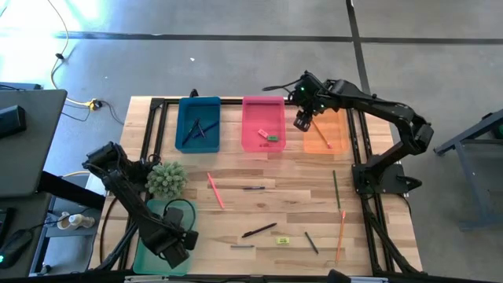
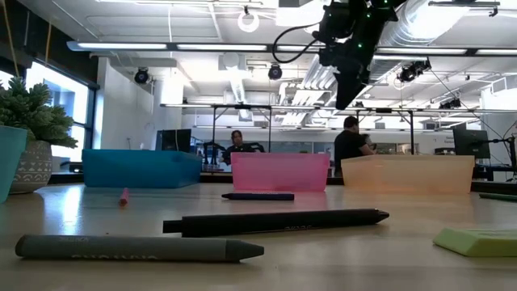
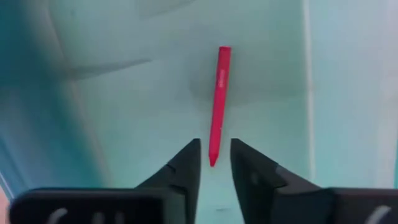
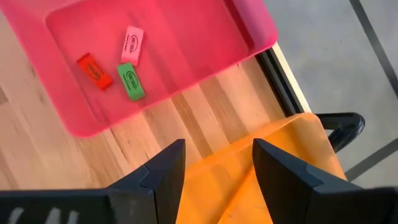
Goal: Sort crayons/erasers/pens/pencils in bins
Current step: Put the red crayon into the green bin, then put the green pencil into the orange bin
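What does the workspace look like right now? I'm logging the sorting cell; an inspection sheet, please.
Surface: wooden table, loose sticks scattered.
Job's things: blue bin holds dark sticks; pink bin holds three erasers; orange bin holds an orange pencil; light green bin holds a red crayon. Yellow eraser unsorted.
Clutter: potted plant.
Grippers: left hand open over the crayon; right hand open above the orange bin.
Cables: yellow cable on floor.
Surroundings: people behind the table.
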Available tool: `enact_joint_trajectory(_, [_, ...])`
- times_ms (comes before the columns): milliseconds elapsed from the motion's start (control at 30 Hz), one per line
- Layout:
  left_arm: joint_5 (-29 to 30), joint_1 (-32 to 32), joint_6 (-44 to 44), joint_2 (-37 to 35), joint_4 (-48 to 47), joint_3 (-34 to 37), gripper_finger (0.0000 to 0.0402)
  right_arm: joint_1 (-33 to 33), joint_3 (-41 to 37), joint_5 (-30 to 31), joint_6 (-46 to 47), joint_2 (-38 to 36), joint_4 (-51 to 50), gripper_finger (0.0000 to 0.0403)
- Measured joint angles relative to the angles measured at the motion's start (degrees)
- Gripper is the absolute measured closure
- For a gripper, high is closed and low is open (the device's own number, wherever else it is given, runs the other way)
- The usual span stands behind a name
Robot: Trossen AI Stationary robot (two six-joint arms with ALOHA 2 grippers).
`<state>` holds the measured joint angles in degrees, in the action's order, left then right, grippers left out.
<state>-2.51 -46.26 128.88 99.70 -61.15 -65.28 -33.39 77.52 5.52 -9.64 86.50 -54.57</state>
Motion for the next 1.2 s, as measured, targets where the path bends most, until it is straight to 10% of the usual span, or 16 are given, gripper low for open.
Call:
enact_joint_trajectory(533, [3.01,3.78,2.56,-9.62,-2.26,-0.02,0.0225,0.00,10.48,2.95,-5.89,-0.26,-6.25,0.0224])
enact_joint_trajectory(900, [27.21,8.55,-6.02,-21.44,-5.35,-0.07,0.0238,0.00,16.27,0.07,-2.29,-0.37,-17.83,0.0224])
enact_joint_trajectory(1200, [35.15,18.87,-30.03,-29.92,-10.31,-0.07,0.0241,2.65,8.90,-2.69,15.56,-4.52,-20.58,0.0224])
